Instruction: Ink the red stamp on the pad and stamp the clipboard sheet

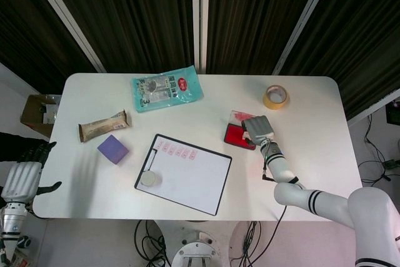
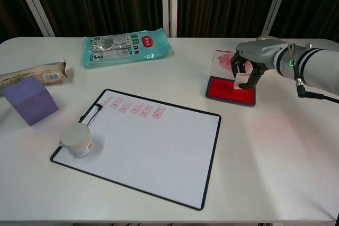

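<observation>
My right hand (image 2: 250, 59) (image 1: 259, 128) pinches a small pale stamp (image 2: 243, 81) from above. The stamp's lower end rests on the right part of the red ink pad (image 2: 225, 90) (image 1: 234, 136). Behind the pad its red-stained lid (image 2: 221, 60) is tilted up. The clipboard (image 2: 209, 146) (image 1: 220, 182) lies mid-table with a white sheet (image 2: 153, 146) carrying a row of red stamp marks (image 2: 132, 107) near its top. My left hand (image 1: 22, 178) hangs off the table's left edge, fingers apart, holding nothing.
A white round jar (image 2: 77, 139) sits on the sheet's left end. A purple block (image 2: 29, 100) and a wrapped snack bar (image 2: 32, 72) lie at the left, a teal packet (image 2: 125, 46) at the back. A tape roll (image 1: 275, 97) lies behind the pad.
</observation>
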{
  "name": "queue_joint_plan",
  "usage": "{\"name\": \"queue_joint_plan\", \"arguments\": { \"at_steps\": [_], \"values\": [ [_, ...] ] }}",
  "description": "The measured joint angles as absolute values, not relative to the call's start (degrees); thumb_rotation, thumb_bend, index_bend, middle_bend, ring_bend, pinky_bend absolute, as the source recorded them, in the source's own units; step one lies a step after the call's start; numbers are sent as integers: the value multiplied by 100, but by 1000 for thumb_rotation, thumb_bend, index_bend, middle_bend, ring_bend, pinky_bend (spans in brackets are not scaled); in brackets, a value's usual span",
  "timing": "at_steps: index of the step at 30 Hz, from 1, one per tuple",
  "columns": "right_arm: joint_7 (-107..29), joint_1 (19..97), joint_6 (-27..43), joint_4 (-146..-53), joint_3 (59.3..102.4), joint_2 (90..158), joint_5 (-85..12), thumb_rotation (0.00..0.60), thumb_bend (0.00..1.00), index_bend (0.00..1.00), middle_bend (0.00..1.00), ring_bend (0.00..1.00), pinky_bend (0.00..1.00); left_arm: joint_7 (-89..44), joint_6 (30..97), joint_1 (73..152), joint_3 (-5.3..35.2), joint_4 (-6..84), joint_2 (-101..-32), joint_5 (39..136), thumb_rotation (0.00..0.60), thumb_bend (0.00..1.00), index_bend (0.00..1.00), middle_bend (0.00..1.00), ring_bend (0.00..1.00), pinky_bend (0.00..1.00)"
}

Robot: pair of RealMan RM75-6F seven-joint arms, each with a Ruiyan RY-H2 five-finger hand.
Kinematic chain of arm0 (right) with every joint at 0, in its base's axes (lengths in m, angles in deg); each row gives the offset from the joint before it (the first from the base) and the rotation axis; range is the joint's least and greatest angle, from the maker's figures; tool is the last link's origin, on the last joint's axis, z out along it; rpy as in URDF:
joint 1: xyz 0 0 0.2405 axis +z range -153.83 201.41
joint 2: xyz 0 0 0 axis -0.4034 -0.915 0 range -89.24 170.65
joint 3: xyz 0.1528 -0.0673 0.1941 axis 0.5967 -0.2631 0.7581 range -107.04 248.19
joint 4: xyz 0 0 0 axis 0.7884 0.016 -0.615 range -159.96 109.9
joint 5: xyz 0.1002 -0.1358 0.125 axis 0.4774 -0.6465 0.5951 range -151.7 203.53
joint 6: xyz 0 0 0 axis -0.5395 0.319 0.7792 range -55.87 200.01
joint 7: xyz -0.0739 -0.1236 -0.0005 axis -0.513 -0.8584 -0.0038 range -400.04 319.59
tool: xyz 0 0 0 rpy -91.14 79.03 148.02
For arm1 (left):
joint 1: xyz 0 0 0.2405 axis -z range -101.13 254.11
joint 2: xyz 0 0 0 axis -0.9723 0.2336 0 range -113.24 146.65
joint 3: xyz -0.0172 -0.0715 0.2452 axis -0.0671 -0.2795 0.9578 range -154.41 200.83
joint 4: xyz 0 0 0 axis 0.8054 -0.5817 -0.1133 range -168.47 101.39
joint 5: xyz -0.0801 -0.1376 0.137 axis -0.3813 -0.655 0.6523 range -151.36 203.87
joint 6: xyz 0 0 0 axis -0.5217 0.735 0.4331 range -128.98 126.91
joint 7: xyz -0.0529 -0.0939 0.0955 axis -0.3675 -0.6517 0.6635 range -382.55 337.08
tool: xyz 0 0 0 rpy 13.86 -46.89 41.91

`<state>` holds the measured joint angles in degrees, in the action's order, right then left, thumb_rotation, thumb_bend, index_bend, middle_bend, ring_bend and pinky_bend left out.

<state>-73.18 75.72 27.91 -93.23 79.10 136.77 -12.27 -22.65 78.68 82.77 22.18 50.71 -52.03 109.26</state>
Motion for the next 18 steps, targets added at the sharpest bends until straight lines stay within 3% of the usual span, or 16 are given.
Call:
{"name": "queue_joint_plan", "arguments": {
  "at_steps": [18],
  "values": [
    [-7104, 7513, 2732, -9260, 7887, 13752, -1498, 600, 444, 919, 809, 988, 1000, -2350, 7953, 8212, 2219, 4997, -5206, 10931, 600, 0, 111, 135, 121, 242]
  ]
}}
